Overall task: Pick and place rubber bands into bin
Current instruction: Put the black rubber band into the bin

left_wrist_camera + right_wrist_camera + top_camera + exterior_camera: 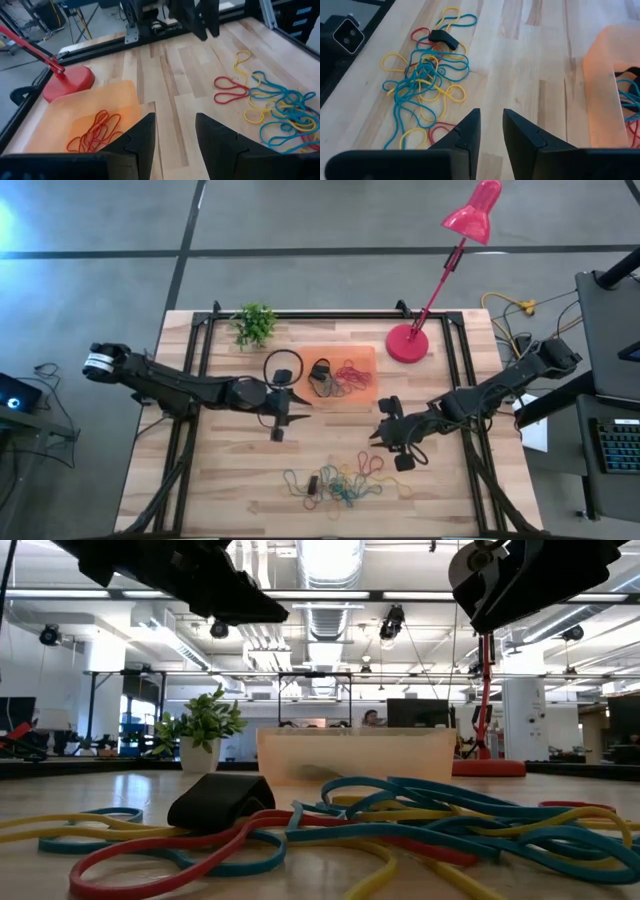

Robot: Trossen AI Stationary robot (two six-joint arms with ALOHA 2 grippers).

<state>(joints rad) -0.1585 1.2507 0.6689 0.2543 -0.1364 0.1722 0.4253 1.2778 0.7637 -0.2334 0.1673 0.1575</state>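
The rubber bands [335,482] lie in a tangled pile of blue, yellow, red and green loops near the table's near edge, with a small black piece [220,802] among them. The orange bin [342,378] sits on the table's far middle and holds red, black and blue bands [95,131]. My left gripper [298,405] hovers open and empty just left of the bin's near corner. My right gripper [380,432] hovers open and empty to the right, between bin and pile. The pile [427,75] shows ahead of its fingers.
A red desk lamp stands with its round base [407,343] right of the bin. A small potted plant [255,323] is at the far left. A black cable loop on my left gripper shows left of the bin. Bare wood separates the bin and the pile.
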